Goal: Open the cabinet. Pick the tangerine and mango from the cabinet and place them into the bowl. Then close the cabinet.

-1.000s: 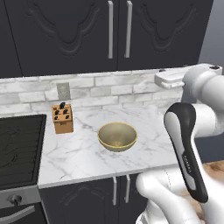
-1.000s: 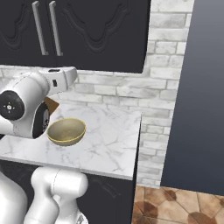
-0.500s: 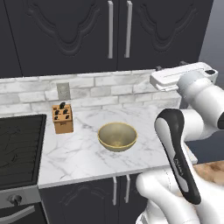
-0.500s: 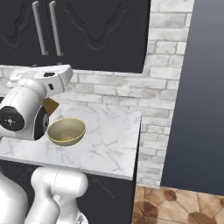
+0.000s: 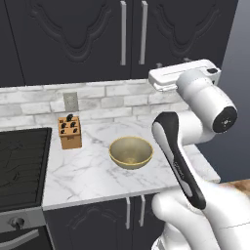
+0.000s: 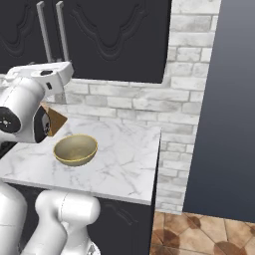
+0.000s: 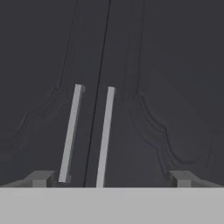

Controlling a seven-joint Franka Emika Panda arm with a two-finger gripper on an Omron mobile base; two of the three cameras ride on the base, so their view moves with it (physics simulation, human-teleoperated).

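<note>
The cabinet (image 5: 88, 39) hangs above the counter with both carved doors shut. Its two long silver bar handles (image 5: 123, 31) stand side by side at the seam, and the hand view shows them (image 7: 105, 135) straight ahead. My gripper (image 7: 111, 179) is open, its tips wide apart, and it faces the doors from a short distance without touching them. From the left base camera the gripper (image 5: 173, 66) overlaps the right door's lower edge. The tan-gold bowl (image 5: 131, 152) sits empty on the marble counter (image 6: 124, 159), lower left of the hand. The tangerine and mango are hidden.
A wooden knife block (image 5: 70, 132) stands left of the bowl, near a wall outlet (image 5: 71, 101). A black stove (image 5: 19, 161) lies at the far left. Low cabinet doors with short handles (image 5: 134, 212) are under the counter. A dark tall panel (image 6: 224, 99) bounds the counter's right end.
My hand has risen and shifted left, from beside the counter's right end up toward the cabinet's handles. The jaws stayed open. Bowl and doors are unmoved.
</note>
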